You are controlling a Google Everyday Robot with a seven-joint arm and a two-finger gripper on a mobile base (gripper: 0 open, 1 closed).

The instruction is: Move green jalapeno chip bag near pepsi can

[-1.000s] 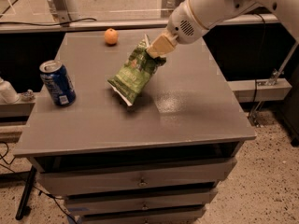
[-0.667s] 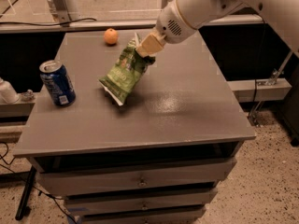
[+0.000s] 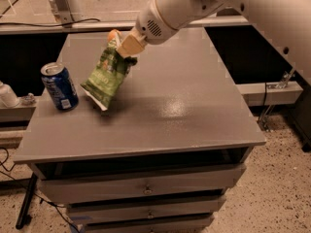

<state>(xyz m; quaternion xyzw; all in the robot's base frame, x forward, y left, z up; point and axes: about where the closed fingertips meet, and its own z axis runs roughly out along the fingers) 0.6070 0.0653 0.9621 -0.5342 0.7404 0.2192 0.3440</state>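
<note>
At the left edge of the surface we see the pepsi can, upright, w/ nothing touching it. Just right of it hangs the green jalapeno chip bag, tilted, low corner at or just over the surface; we can't tell if it touches. Up & right, the gripper pinches the bag's top end. We judge the carry approx. done, bag near the can. 1 step left: set it down & let go.

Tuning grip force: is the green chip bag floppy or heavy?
Probably floppy: pinched at its top by the gripper, the green jalapeno chip bag hangs slanted and crinkled. Likely light, since that one pinch carries it. Flattish, so unlikely to roll toward the pepsi can.
</note>
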